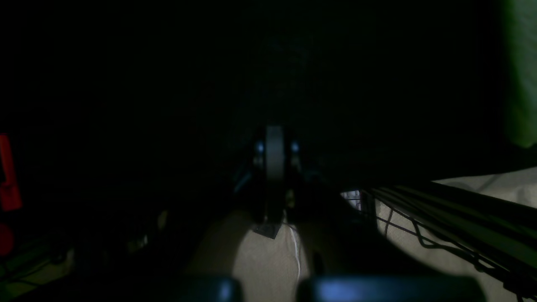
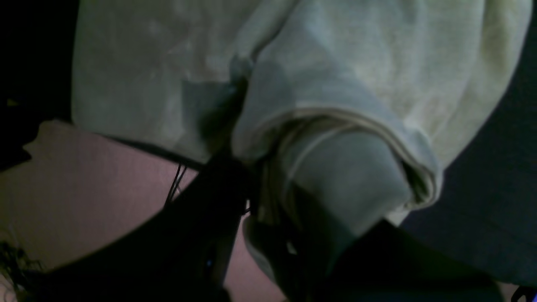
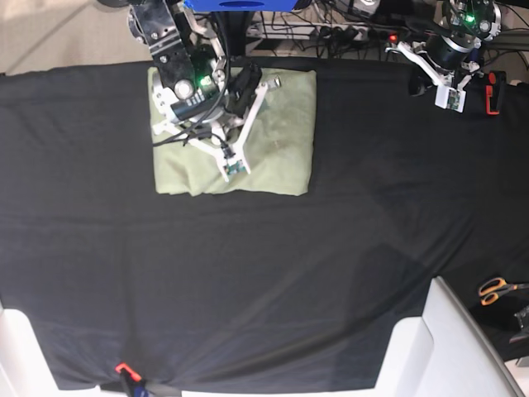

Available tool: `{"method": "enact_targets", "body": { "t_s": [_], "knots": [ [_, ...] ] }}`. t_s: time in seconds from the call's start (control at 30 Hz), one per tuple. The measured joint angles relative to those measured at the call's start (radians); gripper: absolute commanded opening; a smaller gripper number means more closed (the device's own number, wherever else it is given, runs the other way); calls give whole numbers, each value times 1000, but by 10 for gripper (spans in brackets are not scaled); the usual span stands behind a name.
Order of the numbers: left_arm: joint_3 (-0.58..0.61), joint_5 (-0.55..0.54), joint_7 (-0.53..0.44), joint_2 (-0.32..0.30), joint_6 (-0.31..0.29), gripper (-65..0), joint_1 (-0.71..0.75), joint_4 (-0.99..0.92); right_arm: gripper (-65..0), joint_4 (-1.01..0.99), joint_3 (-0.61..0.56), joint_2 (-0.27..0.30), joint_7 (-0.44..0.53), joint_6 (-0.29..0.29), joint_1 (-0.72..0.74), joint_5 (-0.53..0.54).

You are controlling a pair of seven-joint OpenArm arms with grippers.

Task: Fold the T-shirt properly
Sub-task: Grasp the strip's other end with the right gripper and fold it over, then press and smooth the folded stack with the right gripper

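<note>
- Nearest the right wrist camera is a rolled fold of the T-shirt [image 2: 335,138], pale sage-green, its hemmed edge curling over a bunched layer just in front of the lens.
- Only this view shows the hem and layering; the dark parts of the right hand [image 2: 251,201] reach into the cloth at the fold, and its fingers are pinched on the T-shirt fabric.
- The base view shows what the wrist views do not: the whole T-shirt [image 3: 281,141] lies as one folded, roughly square stack on the black-covered bench [image 3: 264,281], near the far edge and toward that view's left.
- There is one T-shirt, and two arms.
- In the base view the right hand [image 3: 234,168] sits on top of the T-shirt, its white frame pointing toward the T-shirt's near edge, the arm leaning in from beyond the far edge.
- The left hand [image 3: 450,91] is well apart from the T-shirt, off to that view's right, at the bench's far edge, touching nothing.
- The left wrist view is almost wholly dark; the left hand [image 1: 275,167] shows as a narrow grey shape with its fingers pressed together, clenched on nothing.
- A green strip of the T-shirt [image 1: 520,71] shows at that view's right edge.
- One pair of orange-handled scissors [image 3: 498,289] lies far from the T-shirt, at the base view's right edge.
- One red clamp [image 3: 493,91] sits just beside the left hand.
</note>
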Motion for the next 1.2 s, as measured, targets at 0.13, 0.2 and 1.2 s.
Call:
{"method": "enact_targets", "body": {
  "t_s": [0.13,0.2,1.2],
  "knots": [
    [0,0,0,0,0,-650,1,0,-644,-9,0,-2,37,0,1,1],
    [0,0,0,0,0,-650,0,0,-644,-36,0,-2,71,-4,1,34],
    [0,-1,-3,-1,0,-650,-2,-5,-644,-85,-2,5,122,-46,52,274]
  ]
}}
